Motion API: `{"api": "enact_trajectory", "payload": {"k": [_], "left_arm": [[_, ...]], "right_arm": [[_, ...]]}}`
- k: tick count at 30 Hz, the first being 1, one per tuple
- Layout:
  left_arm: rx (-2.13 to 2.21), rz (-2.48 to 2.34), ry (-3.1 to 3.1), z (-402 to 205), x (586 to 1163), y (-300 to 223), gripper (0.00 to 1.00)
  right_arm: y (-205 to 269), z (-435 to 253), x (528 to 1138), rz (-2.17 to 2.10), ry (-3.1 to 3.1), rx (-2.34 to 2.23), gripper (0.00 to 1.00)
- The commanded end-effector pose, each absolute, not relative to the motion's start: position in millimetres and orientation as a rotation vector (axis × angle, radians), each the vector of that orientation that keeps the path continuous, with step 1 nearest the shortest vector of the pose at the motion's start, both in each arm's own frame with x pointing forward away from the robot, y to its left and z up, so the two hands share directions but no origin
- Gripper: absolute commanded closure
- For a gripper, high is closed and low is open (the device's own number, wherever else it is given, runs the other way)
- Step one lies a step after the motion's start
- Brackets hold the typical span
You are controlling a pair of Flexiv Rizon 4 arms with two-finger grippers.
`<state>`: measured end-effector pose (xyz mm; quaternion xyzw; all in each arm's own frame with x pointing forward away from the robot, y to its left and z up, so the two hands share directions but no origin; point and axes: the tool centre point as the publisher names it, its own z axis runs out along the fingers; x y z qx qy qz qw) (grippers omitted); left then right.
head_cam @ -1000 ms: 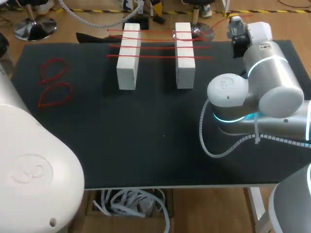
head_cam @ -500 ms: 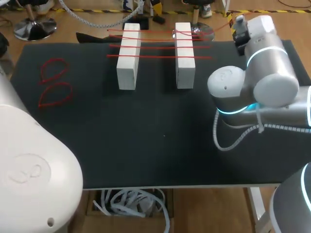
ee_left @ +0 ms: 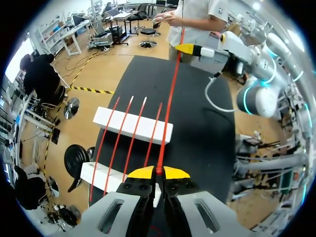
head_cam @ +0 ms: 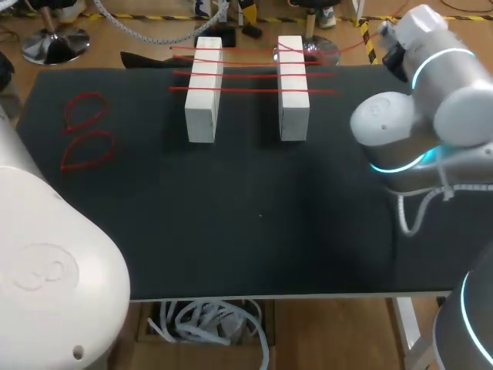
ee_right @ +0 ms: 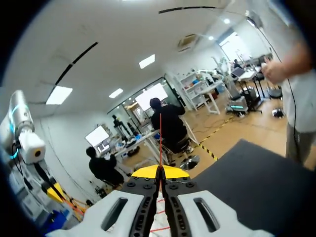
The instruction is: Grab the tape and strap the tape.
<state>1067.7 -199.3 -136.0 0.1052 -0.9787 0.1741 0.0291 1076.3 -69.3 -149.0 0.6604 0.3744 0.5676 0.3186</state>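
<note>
The left gripper (ee_left: 159, 171) is pinched fully together on one end of a thin red tape (ee_left: 170, 94). The tape runs straight out ahead of the gripper, which is over the nearer white rectangular block (ee_left: 88, 172), and passes above the farther white rectangular block (ee_left: 130, 127). Both blocks stand on the black surface (head_cam: 231, 231), and several other red strands (head_cam: 254, 90) are already laid across them just beside the held tape. Well ahead, past both blocks, the right gripper (ee_right: 159, 171) is likewise closed tight on red tape, which leaves its yellow tips in a straight line; I judge it to be the other end of the same piece. Over the last second the right arm (head_cam: 431, 92) has swung outward, away from the blocks toward the surface's far corner, carrying that end with it. I read this as tensioning: the tape is grabbed and drawn straight between the two grippers. It still has to be lowered onto the blocks beside the laid strands.
</note>
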Motion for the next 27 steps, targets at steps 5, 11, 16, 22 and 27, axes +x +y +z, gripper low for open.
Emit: {"api": "enact_trajectory", "payload": {"k": [5, 11, 16, 22, 27], "left_arm": [[0.327, 0.53, -3.02, -134.9, 1067.3, -199.8, 1.0], [0.327, 0.53, -3.02, -134.9, 1067.3, -199.8, 1.0], [0.327, 0.53, -3.02, -134.9, 1067.3, -199.8, 1.0], [0.327, 0.53, -3.02, -134.9, 1067.3, -199.8, 1.0], [0.327, 0.53, -3.02, -134.9, 1067.3, -199.8, 1.0]], "right_arm": [[-91.0, -148.2, 1077.0, 1.415, 1.406, 1.419, 1.0], [-97.5, -147.6, 1078.4, 1.326, 1.527, 1.198, 1.0], [-99.3, -142.2, 1080.3, 1.265, 1.607, 1.038, 1.0], [-103.1, -142.1, 1083.8, 1.216, 1.641, 0.972, 1.0], [-105.3, -142.9, 1085.8, 1.186, 1.654, 0.947, 1.0]]}}
